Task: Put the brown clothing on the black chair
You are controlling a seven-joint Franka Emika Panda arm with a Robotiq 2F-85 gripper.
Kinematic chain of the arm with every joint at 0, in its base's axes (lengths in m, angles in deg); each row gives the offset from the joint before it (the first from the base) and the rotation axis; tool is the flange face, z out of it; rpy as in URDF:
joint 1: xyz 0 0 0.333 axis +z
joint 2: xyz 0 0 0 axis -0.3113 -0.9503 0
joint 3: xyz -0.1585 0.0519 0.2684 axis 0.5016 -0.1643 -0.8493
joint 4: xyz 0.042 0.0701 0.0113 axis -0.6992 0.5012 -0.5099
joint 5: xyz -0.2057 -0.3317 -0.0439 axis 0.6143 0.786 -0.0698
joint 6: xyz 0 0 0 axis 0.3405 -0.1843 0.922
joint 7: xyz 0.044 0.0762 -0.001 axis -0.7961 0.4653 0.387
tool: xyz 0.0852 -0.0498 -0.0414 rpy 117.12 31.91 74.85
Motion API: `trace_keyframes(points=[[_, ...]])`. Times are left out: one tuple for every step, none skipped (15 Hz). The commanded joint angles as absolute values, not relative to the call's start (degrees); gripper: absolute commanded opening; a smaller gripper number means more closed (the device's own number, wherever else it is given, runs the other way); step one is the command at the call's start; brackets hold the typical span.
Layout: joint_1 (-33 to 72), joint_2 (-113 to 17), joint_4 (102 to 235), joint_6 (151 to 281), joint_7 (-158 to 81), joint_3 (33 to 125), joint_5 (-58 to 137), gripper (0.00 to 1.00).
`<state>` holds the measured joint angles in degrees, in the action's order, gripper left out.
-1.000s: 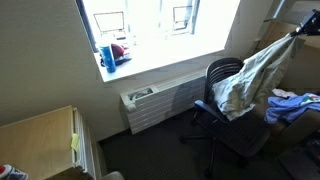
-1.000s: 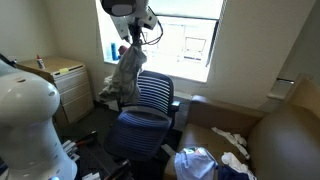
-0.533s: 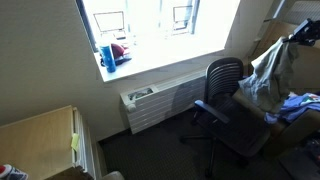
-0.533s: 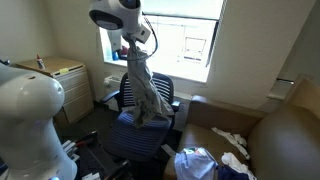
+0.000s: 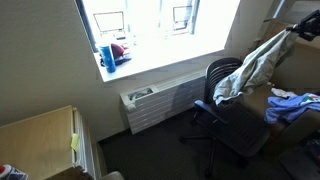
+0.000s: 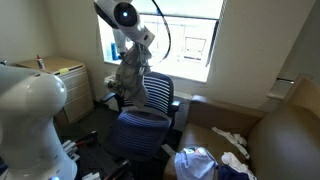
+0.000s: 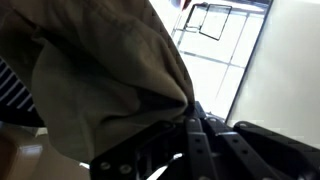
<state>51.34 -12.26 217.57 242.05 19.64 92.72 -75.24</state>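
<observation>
Olive-tan, the long limp brown clothing (image 5: 245,68) has swung from over the seat back against the black mesh-backed swivel chair (image 5: 236,127), still clamped in the gripper (image 5: 301,28). Draping it looks close.

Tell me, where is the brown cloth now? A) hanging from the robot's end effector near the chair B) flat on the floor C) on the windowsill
A: the brown clothing dangles from the end effector, close by the back of the black chair.
</observation>
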Motion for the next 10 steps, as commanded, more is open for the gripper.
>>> trace_keyframes(points=[[47.6, -16.8, 212.6, 237.4, 35.7, 88.2, -91.3, 0.0], [48.0, -18.3, 212.3, 236.2, 40.4, 87.6, -96.2, 0.02], [49.6, -14.2, 214.7, 238.8, 33.7, 89.6, -89.7, 0.02], [49.6, -15.5, 214.3, 238.0, 37.2, 88.9, -93.0, 0.02], [49.6, -16.6, 213.9, 237.6, 38.4, 88.5, -94.2, 0.02], [49.6, -17.5, 213.6, 237.4, 38.6, 88.4, -94.4, 0.02], [49.6, -18.0, 213.3, 237.3, 38.6, 88.4, -94.4, 0.02], [49.4, -18.2, 213.1, 237.3, 38.6, 88.4, -94.4, 0.02], [49.3, -18.1, 213.0, 237.3, 38.6, 88.4, -94.4, 0.02], [49.3, -18.1, 213.0, 237.3, 38.6, 88.4, -94.4, 0.27]])
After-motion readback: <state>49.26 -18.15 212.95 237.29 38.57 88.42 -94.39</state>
